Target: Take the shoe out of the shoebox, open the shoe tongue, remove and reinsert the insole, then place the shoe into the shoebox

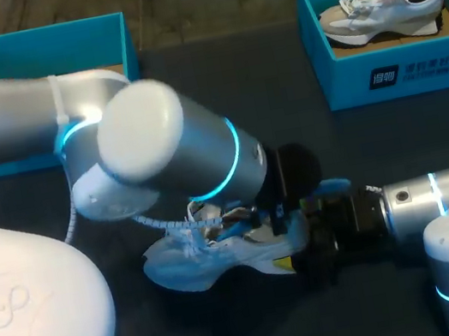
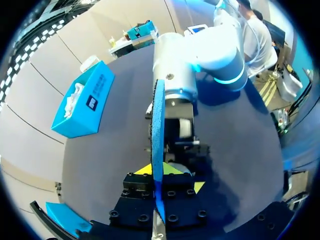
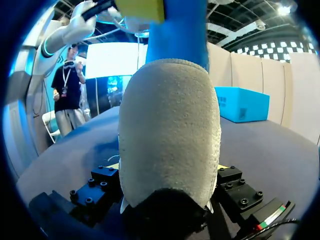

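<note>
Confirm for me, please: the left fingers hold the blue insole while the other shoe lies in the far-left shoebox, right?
Not quite: the other shoe lies in the far-right shoebox, as the head view shows. The left fingers do hold the blue insole.

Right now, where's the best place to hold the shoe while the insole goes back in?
Grip the shoe by its heel, coming from behind with one finger on each side. The heel is narrow and rounded, and this should leave the opening free for the insole held by the left gripper. The right gripper sits that way now.
</note>
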`<state>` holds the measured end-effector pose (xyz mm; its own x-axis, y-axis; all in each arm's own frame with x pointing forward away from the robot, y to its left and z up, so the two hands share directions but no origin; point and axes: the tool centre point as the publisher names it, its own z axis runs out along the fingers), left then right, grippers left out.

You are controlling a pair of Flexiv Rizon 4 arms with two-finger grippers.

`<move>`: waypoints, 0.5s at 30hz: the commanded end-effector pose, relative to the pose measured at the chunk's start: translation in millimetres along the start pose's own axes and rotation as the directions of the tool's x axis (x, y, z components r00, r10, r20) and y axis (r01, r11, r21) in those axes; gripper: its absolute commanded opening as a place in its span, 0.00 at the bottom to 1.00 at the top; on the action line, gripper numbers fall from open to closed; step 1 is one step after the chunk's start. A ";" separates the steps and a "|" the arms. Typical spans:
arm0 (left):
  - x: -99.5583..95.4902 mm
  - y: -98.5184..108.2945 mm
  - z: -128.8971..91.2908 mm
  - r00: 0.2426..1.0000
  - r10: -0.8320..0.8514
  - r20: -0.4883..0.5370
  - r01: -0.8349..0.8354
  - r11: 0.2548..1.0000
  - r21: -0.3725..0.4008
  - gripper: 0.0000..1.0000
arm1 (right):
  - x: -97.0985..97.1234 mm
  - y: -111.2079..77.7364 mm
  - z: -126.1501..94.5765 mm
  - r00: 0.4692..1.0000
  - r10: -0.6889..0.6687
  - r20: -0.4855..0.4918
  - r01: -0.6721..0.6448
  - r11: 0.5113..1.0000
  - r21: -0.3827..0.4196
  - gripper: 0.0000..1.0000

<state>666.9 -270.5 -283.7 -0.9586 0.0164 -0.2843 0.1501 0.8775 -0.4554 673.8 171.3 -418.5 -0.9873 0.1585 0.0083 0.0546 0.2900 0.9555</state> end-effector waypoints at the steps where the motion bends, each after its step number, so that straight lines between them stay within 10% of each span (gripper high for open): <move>1: -12.3 -10.4 -12.1 0.997 -0.004 -0.081 0.006 1.000 0.022 0.00 | 0.1 1.0 1.2 1.000 0.001 0.000 -0.001 1.000 0.004 0.00; 15: -32.6 -74.3 -82.4 0.932 0.025 -0.360 0.069 0.967 0.246 0.00 | 0.1 1.0 1.2 1.000 0.001 0.000 -0.001 1.000 0.004 0.00</move>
<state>666.9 -311.9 -188.8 -0.9910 0.1076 -0.0792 0.1332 0.7512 -0.6465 673.8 171.3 -418.5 -0.9873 0.1585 0.0083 0.0546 0.2901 0.9554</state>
